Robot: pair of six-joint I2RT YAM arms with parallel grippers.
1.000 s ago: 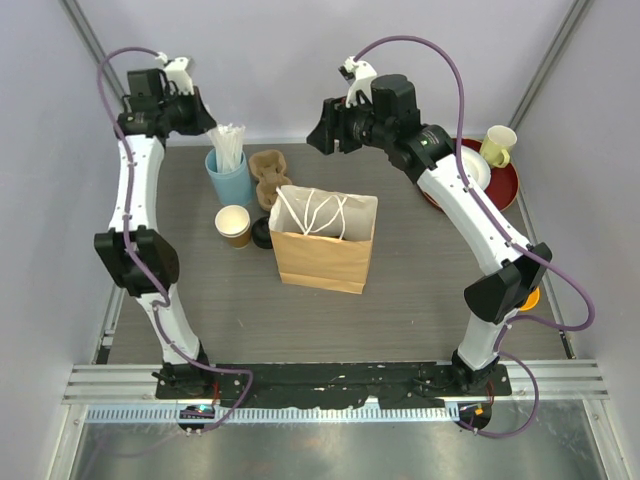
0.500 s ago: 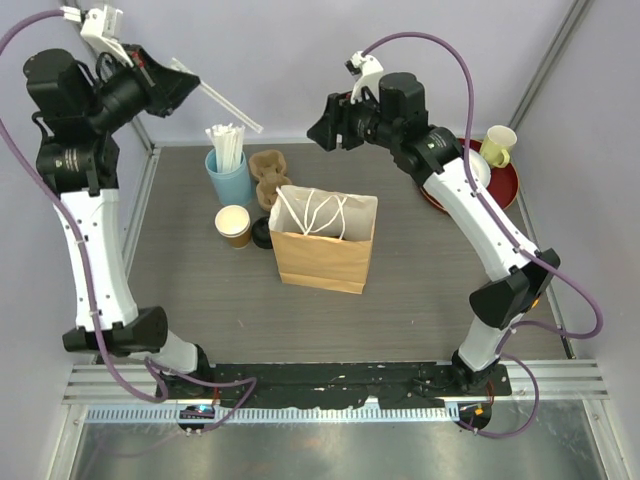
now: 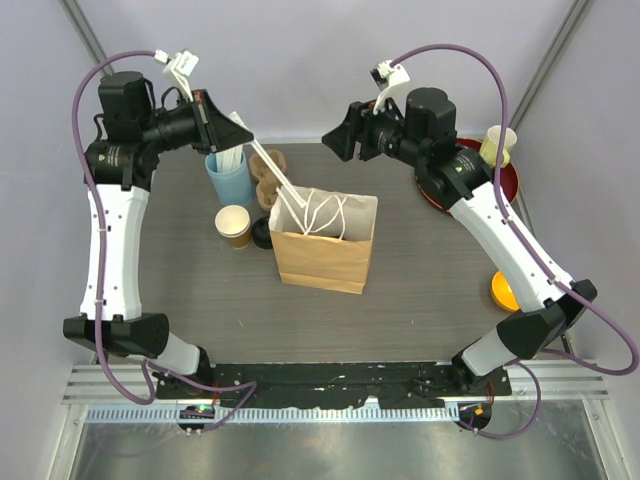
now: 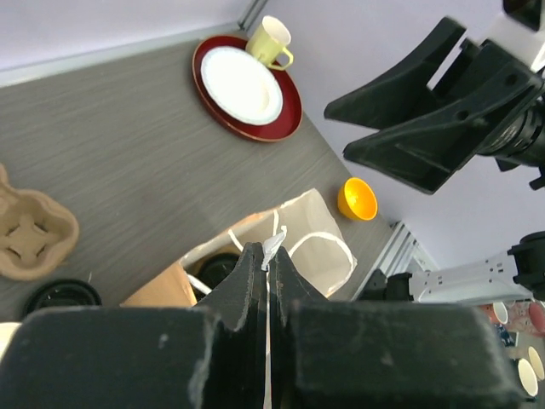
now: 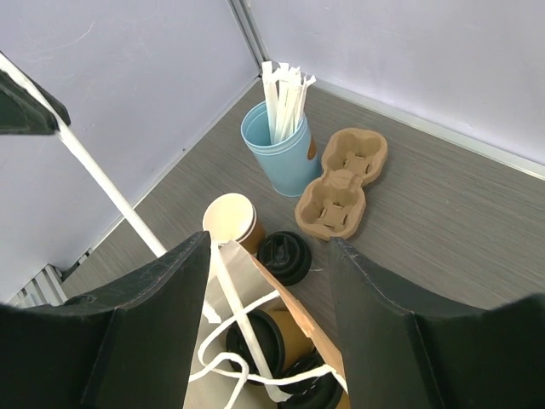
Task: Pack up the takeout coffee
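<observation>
Step in hand: straw loading. Left gripper (image 4: 266, 260), raised behind and to the left of the paper bag (image 3: 322, 255), is pressed together on a white wrapped straw (image 3: 272, 170), which slants down with its lower end inside the bag's open mouth. Right gripper (image 5: 268, 243), spread and holding nothing, hangs above the bag's back edge. Takeout coffee: one lidded cup (image 5: 255, 336) stands inside the bag. A second black lid (image 5: 313, 394) shows beside it toward the bag's right side, probably capping another cup, though the body is hidden. One open cup (image 3: 234, 224) stands outside, just left of the bag, with a loose lid (image 3: 262, 236) lying between it and the bag. Next move, as judged: lower the straw until most of its length sits inside the bag and clear of the string handles, then part the fingers. The open cup looks yet to be capped and packed. Surface (image 3: 420, 290): grey wood-grain. Behind the bag to its left are a blue cup of straws (image 3: 228, 178) and a moulded pulp carrier (image 3: 268, 178). Far right of the bag are a red plate (image 4: 294, 111) and a yellow mug (image 3: 497, 145). An orange bowl (image 3: 505, 291) sits to the right, nearer. Room: plain lilac walls (image 3: 300, 50) enclose three sides.
</observation>
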